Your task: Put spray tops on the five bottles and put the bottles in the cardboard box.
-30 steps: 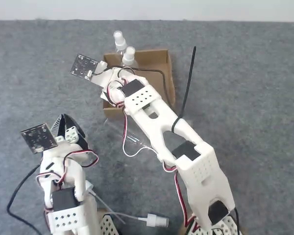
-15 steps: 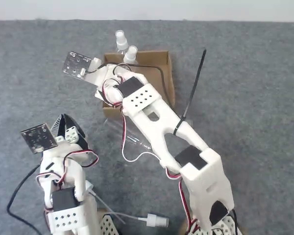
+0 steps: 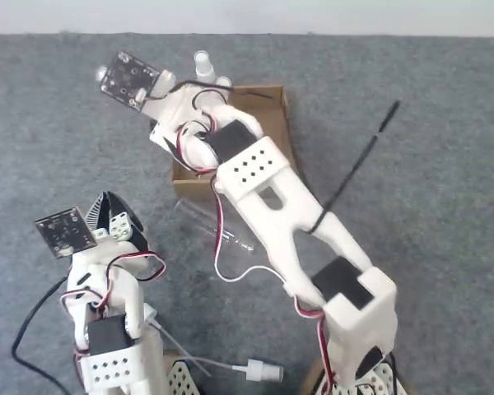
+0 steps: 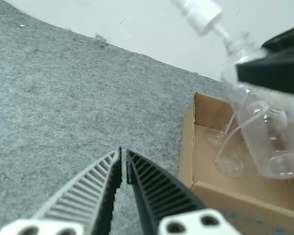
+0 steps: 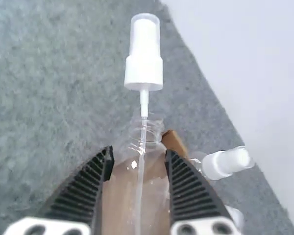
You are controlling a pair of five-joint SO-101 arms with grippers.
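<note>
My right gripper (image 5: pixel 137 155) is shut on a clear bottle (image 5: pixel 137 196), held tilted over the cardboard box (image 3: pixel 276 123). Its white spray top (image 5: pixel 143 54) stands raised above the bottle's neck, with the tube running down inside. The held bottle (image 4: pixel 269 142) hangs over the box's (image 4: pixel 196 147) open side, and a second clear bottle lies inside. Another spray top (image 5: pixel 225 162) shows beside the held bottle. Two white spray tops (image 3: pixel 202 64) poke out past the right wrist at the box's far left corner. My left gripper (image 4: pixel 123 155) is shut and empty, low over the grey carpet, short of the box.
A loose spray top with its tube (image 3: pixel 259 370) lies on the carpet near the arm bases. A clear item (image 3: pixel 222 230) lies between the arms in front of the box. A black cable tie (image 3: pixel 362 156) sticks out from the right arm.
The right arm's wrist has risen almost straight up, carrying the bottle along. The left arm has not moved.
</note>
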